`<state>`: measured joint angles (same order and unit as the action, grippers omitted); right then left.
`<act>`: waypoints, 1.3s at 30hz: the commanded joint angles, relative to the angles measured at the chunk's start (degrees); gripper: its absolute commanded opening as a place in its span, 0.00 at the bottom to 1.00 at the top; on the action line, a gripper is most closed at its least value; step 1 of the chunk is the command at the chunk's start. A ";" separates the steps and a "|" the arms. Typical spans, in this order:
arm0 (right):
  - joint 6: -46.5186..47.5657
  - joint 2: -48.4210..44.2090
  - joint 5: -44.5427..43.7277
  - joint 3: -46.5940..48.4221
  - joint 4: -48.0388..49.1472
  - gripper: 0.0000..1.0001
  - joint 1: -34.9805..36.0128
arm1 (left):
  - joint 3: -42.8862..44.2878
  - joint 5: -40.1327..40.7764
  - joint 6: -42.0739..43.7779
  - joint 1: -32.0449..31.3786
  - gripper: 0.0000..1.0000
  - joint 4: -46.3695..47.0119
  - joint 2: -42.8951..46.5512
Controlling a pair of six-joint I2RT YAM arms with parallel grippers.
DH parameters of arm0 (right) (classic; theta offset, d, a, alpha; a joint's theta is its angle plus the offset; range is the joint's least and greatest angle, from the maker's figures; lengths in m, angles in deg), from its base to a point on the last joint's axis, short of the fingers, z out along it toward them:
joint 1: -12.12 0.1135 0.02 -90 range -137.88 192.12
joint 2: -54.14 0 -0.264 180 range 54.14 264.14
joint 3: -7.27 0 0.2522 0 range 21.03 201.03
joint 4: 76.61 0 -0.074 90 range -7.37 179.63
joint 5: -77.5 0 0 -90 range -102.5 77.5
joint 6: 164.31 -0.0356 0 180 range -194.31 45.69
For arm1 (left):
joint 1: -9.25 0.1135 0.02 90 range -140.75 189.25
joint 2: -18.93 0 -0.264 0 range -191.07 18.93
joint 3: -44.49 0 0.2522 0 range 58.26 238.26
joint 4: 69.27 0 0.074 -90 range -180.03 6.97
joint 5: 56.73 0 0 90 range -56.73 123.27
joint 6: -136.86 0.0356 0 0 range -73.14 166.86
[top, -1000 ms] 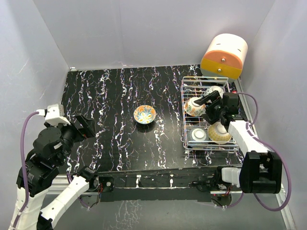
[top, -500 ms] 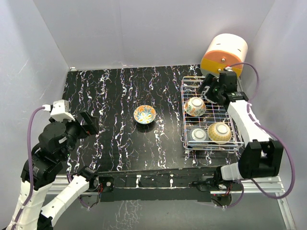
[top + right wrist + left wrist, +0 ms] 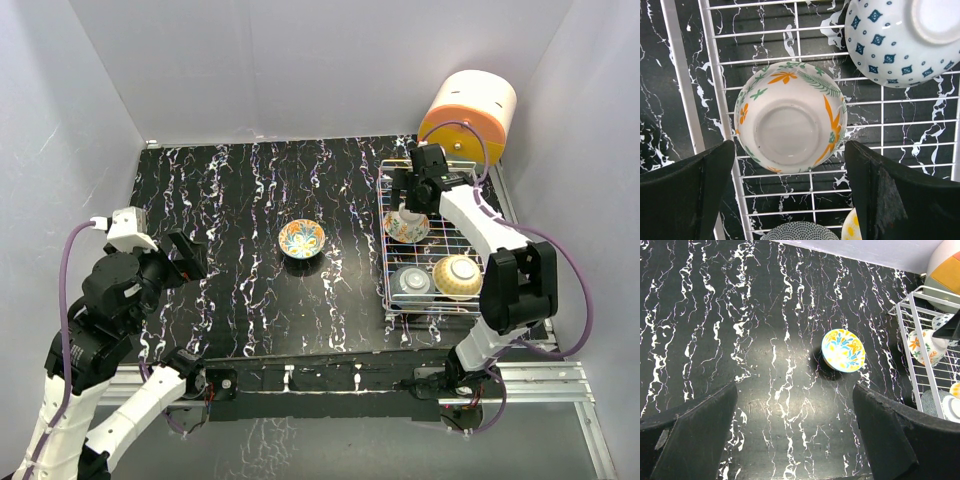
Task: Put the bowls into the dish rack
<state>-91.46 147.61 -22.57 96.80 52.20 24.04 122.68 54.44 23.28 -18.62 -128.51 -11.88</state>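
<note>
**A:** What is the right gripper (image 3: 790, 150) up to?

**B:** Its jaws are spread wide with nothing between them. It hangs over the far half of the dish rack (image 3: 386, 270). Directly beneath sits the orange-leaf bowl (image 3: 790, 112), foot ring up, on the wires by the rack's left wall.

**A:** Why upside down?

**B:** For draining, I'd guess. The blue-diamond bowl (image 3: 900, 35) just beside it also shows its foot. A dotted bowl (image 3: 411, 282) and a yellow bowl (image 3: 458, 275) fill the near end of the rack, touching or nearly so. That makes four bowls loaded.

**A:** And the fifth?

**B:** The floral bowl (image 3: 301, 239) stands upright mid-table, well apart from the rack on its left.

**A:** Who takes it?

**B:** Likely the left gripper (image 3: 795, 440). It hovers over the near-left of the table (image 3: 220, 190), fingers parted and empty, with its camera facing that bowl. Wide jaws would let it pinch the rim.

**A:** Any risks?

**B:** The rack is crowded, so setting this bowl in could knock a neighbour.
</note>
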 commanded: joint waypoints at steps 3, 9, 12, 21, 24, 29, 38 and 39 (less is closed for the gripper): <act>3.85 2.24 -4.14 4.02 0.98 0.89 1.60 | -0.01 0.87 0.87 -0.24 0.97 -0.39 0.42; 4.32 3.79 -4.75 5.44 2.20 0.80 1.61 | 0.60 1.33 1.16 -0.25 0.97 -1.00 0.29; 4.37 4.81 -3.75 6.03 2.16 0.75 1.59 | 0.85 1.50 1.16 -0.23 0.97 -1.11 0.22; 4.14 4.97 -2.67 2.95 2.42 0.75 1.53 | 1.49 1.38 1.09 -0.25 0.97 -1.63 0.00; 4.17 5.11 -2.50 2.22 2.87 0.75 1.61 | 1.49 1.27 1.00 -0.20 0.97 -1.55 -0.13; 4.26 5.90 -2.44 2.10 3.23 0.71 1.53 | 1.49 1.16 0.82 -0.22 0.97 -1.54 -0.15; 3.85 6.20 -1.48 1.05 3.90 0.54 1.52 | 1.71 1.68 0.63 -0.22 0.97 -2.43 0.22; 3.75 6.09 -1.45 0.78 3.94 0.52 1.52 | 1.68 1.76 0.63 -0.24 0.97 -2.41 0.22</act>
<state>-87.92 153.31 -24.03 98.88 55.15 25.62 122.74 55.21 23.70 -18.62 -130.26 -11.72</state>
